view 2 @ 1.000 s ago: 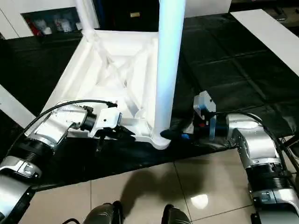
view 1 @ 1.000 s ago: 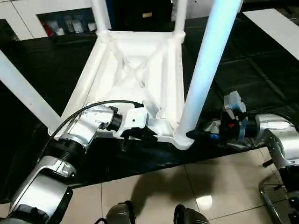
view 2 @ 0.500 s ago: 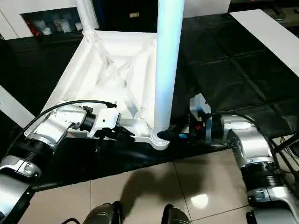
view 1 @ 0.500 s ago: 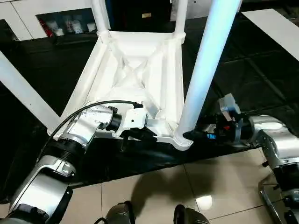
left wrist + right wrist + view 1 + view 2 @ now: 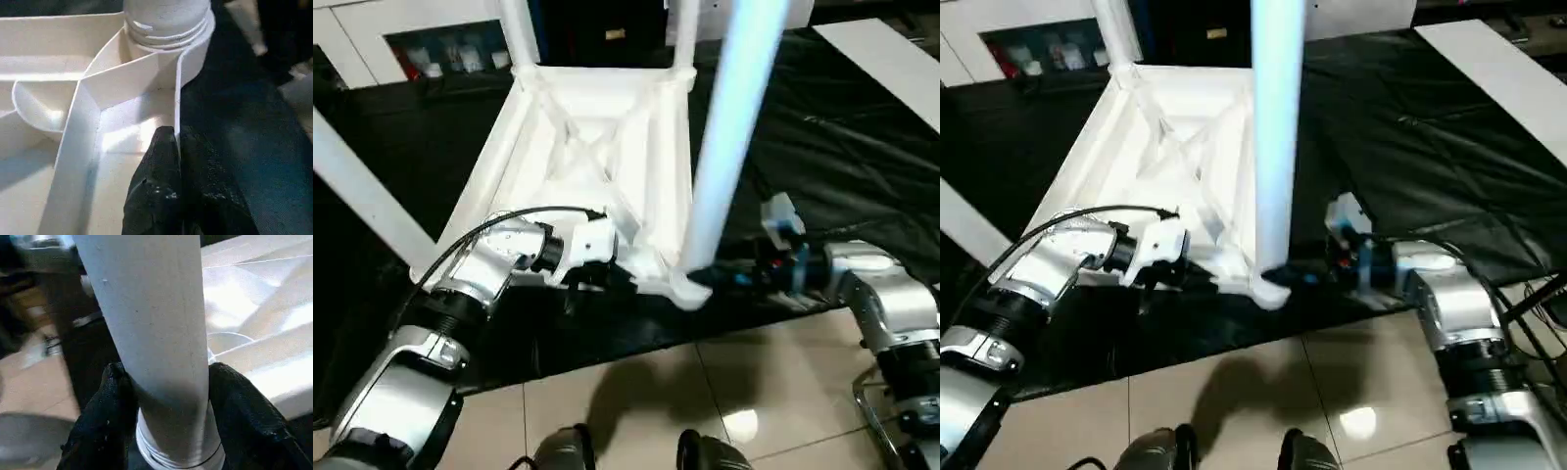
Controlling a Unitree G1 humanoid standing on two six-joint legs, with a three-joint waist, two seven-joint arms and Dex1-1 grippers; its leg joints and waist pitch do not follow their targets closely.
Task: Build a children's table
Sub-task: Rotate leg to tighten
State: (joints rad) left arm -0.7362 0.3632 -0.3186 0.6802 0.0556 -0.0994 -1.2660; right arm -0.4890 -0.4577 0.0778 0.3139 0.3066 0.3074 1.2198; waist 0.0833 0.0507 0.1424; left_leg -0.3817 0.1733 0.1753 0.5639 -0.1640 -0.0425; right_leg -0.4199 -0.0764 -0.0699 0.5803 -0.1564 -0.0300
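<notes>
Though upside down, children's table [image 5: 597,147] — all-white.

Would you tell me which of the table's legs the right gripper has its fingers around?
The near-right leg, standing in the corner socket closest to the robot. The right gripper clasps its base; the two far legs stand untouched.

I can read no text, label, brand, number or sign on anything in front of me; every surface here is unmarked or illegible.
</notes>
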